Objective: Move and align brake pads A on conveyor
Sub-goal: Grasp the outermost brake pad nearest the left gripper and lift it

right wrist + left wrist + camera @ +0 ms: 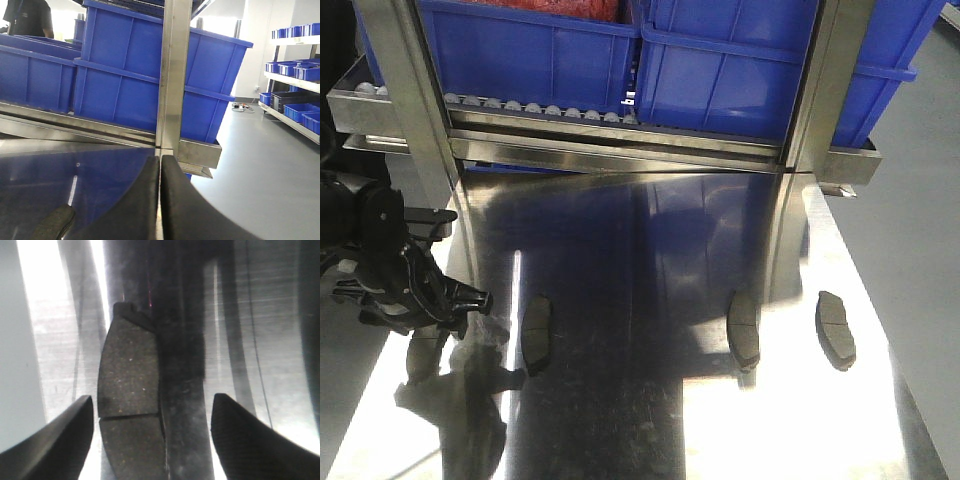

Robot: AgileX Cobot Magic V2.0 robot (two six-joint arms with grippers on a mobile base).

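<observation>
Left wrist-mounted view: the left gripper [152,400] has its fingers apart, with a brake pad [127,405] lying flat between them on the steel counter [60,355]. The right gripper [160,162] has its fingers pressed together on nothing. In the front view a second pad [744,328] and a third pad [836,328] lie near each other, not touching, toward the counter's right. Blue bins [720,70] stand behind.

No legible text or markings

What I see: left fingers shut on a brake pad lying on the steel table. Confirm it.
Wrong: the left fingers are open, one each side of the brake pad lying on the steel table. The left wrist-mounted view shows it.
</observation>
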